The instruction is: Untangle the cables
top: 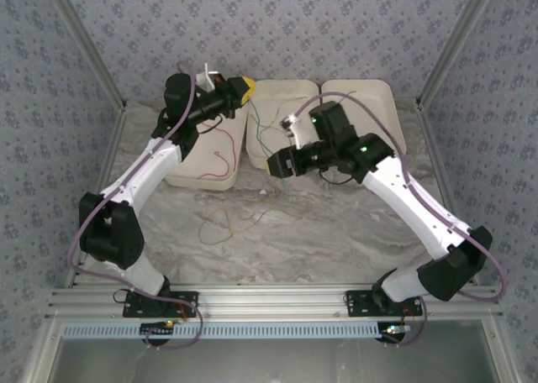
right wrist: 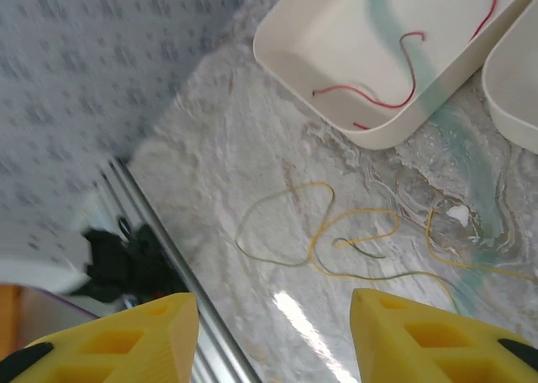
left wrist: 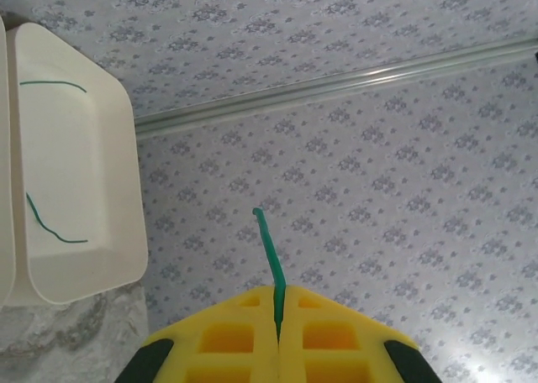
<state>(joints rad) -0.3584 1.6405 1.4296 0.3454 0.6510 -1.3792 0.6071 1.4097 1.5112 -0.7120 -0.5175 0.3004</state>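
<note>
My left gripper (top: 245,87) is raised at the back, over the gap between two white trays. Its yellow jaws (left wrist: 277,333) are shut on a green cable (left wrist: 269,253), whose short end sticks up past the tips. More green cables (left wrist: 52,228) lie in the middle tray (top: 282,93). My right gripper (top: 276,163) hovers over the table in front of the trays, its jaws (right wrist: 273,337) open and holding nothing. Below it, yellow and olive cables (right wrist: 336,240) lie tangled on the marble (top: 227,223). Red cables (right wrist: 395,85) rest in the left tray (top: 189,169). A blurred green strand (right wrist: 437,114) crosses the right wrist view.
A third white tray (top: 374,106) stands at the back right. Patterned walls with metal corner posts (top: 84,43) close in the table on three sides. An aluminium rail (top: 277,299) runs along the near edge between the arm bases.
</note>
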